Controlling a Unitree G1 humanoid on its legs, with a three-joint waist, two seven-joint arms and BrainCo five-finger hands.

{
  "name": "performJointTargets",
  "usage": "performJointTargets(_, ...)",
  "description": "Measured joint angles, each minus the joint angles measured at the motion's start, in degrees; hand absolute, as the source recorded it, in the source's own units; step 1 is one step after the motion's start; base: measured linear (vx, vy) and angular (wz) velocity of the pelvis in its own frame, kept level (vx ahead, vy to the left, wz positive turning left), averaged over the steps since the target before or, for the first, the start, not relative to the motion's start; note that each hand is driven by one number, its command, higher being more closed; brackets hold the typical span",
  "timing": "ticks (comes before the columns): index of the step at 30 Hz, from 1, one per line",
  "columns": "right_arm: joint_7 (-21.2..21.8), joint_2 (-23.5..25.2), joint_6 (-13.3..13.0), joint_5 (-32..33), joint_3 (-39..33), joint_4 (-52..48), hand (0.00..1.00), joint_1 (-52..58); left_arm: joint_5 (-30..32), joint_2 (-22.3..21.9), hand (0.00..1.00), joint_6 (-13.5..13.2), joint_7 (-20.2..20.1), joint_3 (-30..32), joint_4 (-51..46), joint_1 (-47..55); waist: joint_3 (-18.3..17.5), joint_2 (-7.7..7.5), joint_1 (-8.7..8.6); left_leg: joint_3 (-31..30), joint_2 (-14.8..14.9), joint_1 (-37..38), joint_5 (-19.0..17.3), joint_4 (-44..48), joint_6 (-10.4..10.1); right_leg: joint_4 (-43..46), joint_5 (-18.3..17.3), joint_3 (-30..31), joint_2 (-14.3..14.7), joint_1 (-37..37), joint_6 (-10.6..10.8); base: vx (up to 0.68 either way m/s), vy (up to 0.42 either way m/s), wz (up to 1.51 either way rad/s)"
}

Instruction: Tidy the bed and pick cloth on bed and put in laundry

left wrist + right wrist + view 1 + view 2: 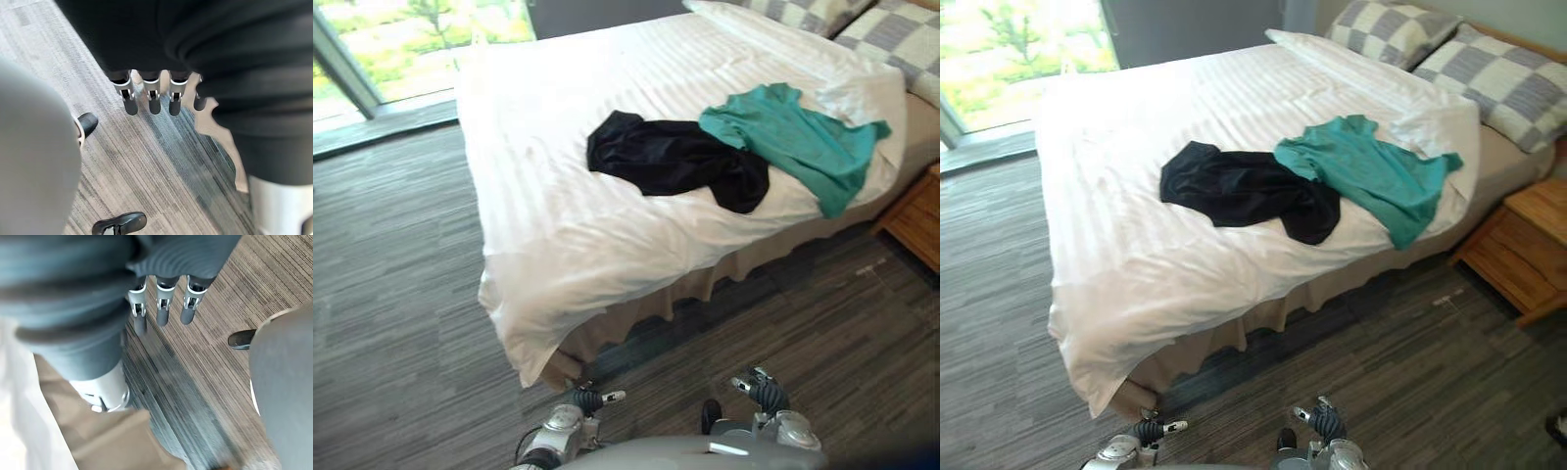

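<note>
A black cloth (671,157) lies crumpled in the middle of the bed's white duvet (538,196). A teal shirt (798,137) lies spread beside it, toward the pillows, and its edge overlaps the black cloth. Both hands hang low over the carpet, well short of the bed's near side. My left hand (589,399) shows in its wrist view with fingers (154,98) straight and nothing in them. My right hand (762,392) is the same, with its fingers (164,313) straight over the floor and nothing held.
Two checked pillows (1503,83) lie at the head of the bed. A wooden nightstand (1518,245) stands to the right of the bed. A glass door (411,39) is at the far left. The duvet's corner (524,343) hangs low over the tan bed skirt (636,318).
</note>
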Motion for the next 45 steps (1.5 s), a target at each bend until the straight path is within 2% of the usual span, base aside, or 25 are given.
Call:
performJointTargets(2,0.0,-0.1,0.0,0.2,0.0,0.0,0.0,-0.1,0.1,-0.2,0.0,-0.2,0.0,0.2,-0.2,0.0,0.4,0.15,0.28,0.9,3.0,-0.5,-2.6,7.6,-0.7,0.0,-0.3,2.4,1.1,0.6,-0.4,0.07,-0.05,-0.76)
performJointTargets(5,-0.2,-0.9,1.0,1.2,1.1,-0.5,0.0,-0.1,-0.1,-0.5,0.0,-0.2,1.0,3.0,-1.4,0.4,1.5,0.95,0.69,-10.2,8.5,-6.6,-4.3,29.7,0.6,2.9,-1.1,8.0,2.8,0.6,-1.7,0.1,-0.098,-1.01)
performJointTargets(6,-0.5,-1.7,1.6,1.2,1.8,-0.6,0.0,-0.2,-0.1,-0.7,0.0,-0.7,1.1,3.4,-3.0,1.4,1.8,1.28,1.31,-17.7,7.9,-10.6,-5.2,36.6,2.8,4.2,-2.1,11.6,3.0,-0.5,-2.2,0.05,0.077,-1.38)
performJointTargets(8,-1.2,-3.4,2.5,1.2,2.0,0.3,0.0,-1.4,-0.2,-1.8,0.0,-1.9,1.1,3.4,-4.1,1.4,2.3,3.14,1.63,-26.8,2.8,-12.4,-11.4,36.3,4.3,4.7,-2.2,17.6,3.3,-2.4,-1.7,0.03,0.175,-1.54)
performJointTargets(11,-1.1,-4.4,2.7,1.4,2.4,0.1,0.0,-1.6,-2.5,-1.6,0.0,-3.3,0.7,2.8,-4.8,2.6,2.2,4.05,1.55,-33.9,-3.6,-11.3,-14.9,21.7,7.6,3.7,-2.2,25.2,5.3,-6.1,-2.1,-0.06,0.256,-1.73)
performJointTargets(12,-1.0,-4.6,2.5,1.5,2.3,0.9,0.0,-1.8,-4.0,-1.3,0.0,-3.4,0.7,2.7,-4.6,2.6,2.1,4.41,2.69,-32.7,-4.2,-10.2,-16.4,17.4,6.5,2.5,-1.1,25.5,5.4,-7.3,-3.2,-0.06,0.213,-1.93)
performJointTargets(13,-0.7,-4.4,2.0,2.2,2.1,0.9,0.0,-2.0,-4.5,-1.3,0.0,-3.4,0.6,2.6,-4.6,2.6,1.9,4.18,2.7,-31.2,-4.1,-10.1,-16.0,16.0,6.9,2.8,-1.0,24.4,5.3,-8.3,-2.3,0.0,0.217,-1.59)
performJointTargets(15,-0.1,-4.4,1.4,2.4,1.3,1.4,0.0,-0.5,-4.7,0.1,0.0,-3.8,-0.6,2.3,-4.4,1.3,1.9,1.82,1.99,-27.6,-5.4,-8.4,-14.1,13.4,6.6,6.8,-0.9,19.1,4.1,-8.5,-1.0,0.18,0.165,-0.81)
performJointTargets(18,0.2,-3.8,0.7,2.8,-0.4,2.2,0.0,1.6,-4.6,-0.4,0.0,-3.8,-2.2,2.1,-3.4,-0.6,1.5,1.59,0.89,-26.7,-7.7,-6.1,-12.4,9.9,7.1,3.3,1.7,19.4,2.6,-7.5,1.2,0.16,0.139,-0.35)
performJointTargets(20,0.2,-4.0,0.2,3.5,-1.0,2.4,0.0,2.1,-4.5,-0.7,0.0,-4.0,-2.9,2.1,-2.7,-1.6,1.2,2.76,0.77,-25.2,-8.1,-5.2,-12.1,7.9,7.2,3.3,2.0,19.5,2.8,-8.8,1.2,0.11,0.06,-0.52)
performJointTargets(22,-0.3,-4.3,-0.1,3.4,-1.2,2.2,0.0,1.7,-4.5,-1.8,0.0,-4.1,-2.8,2.5,-2.3,-1.8,1.4,3.99,0.53,-21.8,-7.3,-4.4,-11.7,7.8,7.9,5.1,4.4,11.7,4.6,-10.7,-1.9,0.09,0.018,-0.79)
performJointTargets(24,-0.9,-3.9,-0.4,3.5,-1.1,2.2,0.0,1.3,-4.5,-1.8,0.0,-4.0,-2.6,2.8,-2.5,-1.3,1.3,3.48,1.71,-19.0,-7.1,-5.1,-9.3,9.2,10.0,6.0,6.7,4.5,5.1,-12.0,-5.2,0.0,-0.063,-0.97)
performJointTargets(25,-1.1,-4.0,-0.4,3.6,-1.5,1.7,0.0,0.6,-4.5,-2.4,0.0,-4.1,-2.3,2.7,-2.5,-0.6,1.4,3.65,1.14,-18.7,-6.7,-4.6,-9.2,9.1,10.1,18.0,-2.6,-1.8,3.9,-15.3,-7.9,-0.02,-0.125,-0.64)
performJointTargets(26,-1.2,-3.8,-0.4,3.7,-1.9,1.6,0.0,0.8,-4.5,-2.4,0.0,-4.1,-2.2,2.4,-2.5,-0.3,1.5,3.38,0.73,-18.4,-7.0,-3.7,-9.5,8.9,9.7,25.3,-7.2,-4.5,2.6,-16.8,-7.8,0.03,-0.111,-0.22)
performJointTargets(27,-1.3,-2.7,-0.4,3.6,-1.9,1.8,0.0,1.9,-4.4,-2.2,0.0,-4.1,-1.5,2.2,-2.4,-0.3,2.1,1.53,-0.01,-17.9,-9.0,-2.7,-10.5,9.9,8.4,31.9,-10.7,-6.9,0.9,-17.9,-7.4,0.01,-0.047,-0.36)
performJointTargets(29,-1.3,-2.9,-0.4,3.5,-1.8,2.4,0.0,2.2,-4.5,-2.4,0.0,-4.1,-0.5,2.6,-1.8,-0.3,1.6,1.09,1.32,-17.4,-9.0,-4.0,-10.6,12.2,8.6,28.1,-10.4,-4.9,2.2,-16.4,-6.9,-0.05,-0.061,-0.69)
performJointTargets(30,-1.2,-3.1,-0.1,3.4,-1.8,2.5,0.0,1.6,-4.5,-2.1,0.0,-4.0,0.0,2.5,-1.9,-0.7,2.0,0.99,1.6,-17.5,-8.2,-5.3,-10.9,14.0,9.7,20.2,-7.6,-1.8,4.5,-14.1,-6.2,-0.1,-0.147,-0.97)
performJointTargets(31,-1.2,-3.5,0.2,3.4,-2.3,2.2,0.0,0.4,-4.5,-2.5,0.0,-4.0,0.4,2.6,-1.8,-0.5,1.3,3.66,2.36,-17.1,-5.1,-6.4,-11.1,14.3,9.7,16.9,-8.5,-3.2,6.4,-12.8,-8.2,-0.08,-0.149,-1.02)
performJointTargets(32,-1.2,-4.2,0.3,3.4,-2.6,2.2,0.0,0.3,-4.5,-2.9,0.0,-3.9,0.8,2.6,-1.9,-0.4,1.5,4.43,2.48,-17.0,-4.1,-6.2,-12.3,14.8,8.8,23.3,-11.7,-5.8,6.0,-13.9,-10.3,-0.02,-0.115,-0.73)
performJointTargets(33,-1.2,-3.9,0.4,3.4,-2.6,2.2,0.0,1.2,-4.5,-2.5,0.0,-3.8,1.3,2.4,-1.9,-0.1,1.4,2.48,2.13,-15.6,-5.3,-5.8,-14.2,15.9,7.7,31.5,-18.1,-7.4,2.2,-14.3,-7.1,0.03,-0.034,-0.4)
performJointTargets(34,-1.1,-2.9,0.8,3.4,-2.6,2.4,0.0,1.7,-4.6,-1.9,0.0,-3.7,1.6,2.4,-1.9,-0.1,1.5,1.41,2.17,-15.3,-6.0,-5.7,-14.4,16.3,7.3,29.9,-20.5,-6.1,2.6,-13.8,-6.9,-0.03,-0.103,-0.43)
performJointTargets(36,-1.1,-3.0,1.6,3.3,-3.2,2.9,0.0,1.5,-4.7,-2.3,0.0,-3.7,2.3,2.6,-1.9,-0.1,2.0,2.52,2.24,-15.8,-3.9,-7.6,-13.1,19.4,7.8,21.0,-15.1,-3.2,5.9,-10.2,-6.3,-0.08,-0.144,-0.58)
performJointTargets(38,-1.1,-3.0,1.8,1.4,-3.2,2.9,0.0,1.3,-5.9,-3.2,0.0,-4.3,2.7,5.3,-2.5,0.2,2.2,2.25,2.59,-20.3,-5.3,-8.3,-12.7,19.8,7.8,15.0,-11.2,1.0,7.0,-7.7,-6.2,-0.07,-0.092,-0.94)
performJointTargets(41,-1.0,-4.2,3.8,-1.4,-3.1,3.7,0.0,0.2,-8.3,-4.2,0.0,-5.8,3.4,6.7,-2.6,1.6,1.4,3.49,3.01,-30.8,-7.6,-8.0,-12.8,17.5,7.6,9.5,-9.6,4.6,8.4,-5.6,-5.2,-0.04,0.032,-1.12)
performJointTargets(45,-1.1,-4.2,6.7,-1.5,-3.2,3.7,0.0,0.1,-9.3,-4.3,0.0,-6.7,3.3,6.7,-2.4,2.3,0.4,4.57,2.62,-31.1,-5.6,-6.7,-11.6,11.0,7.9,5.4,-6.1,1.3,8.7,-3.1,-5.1,-0.01,0.123,-0.45)
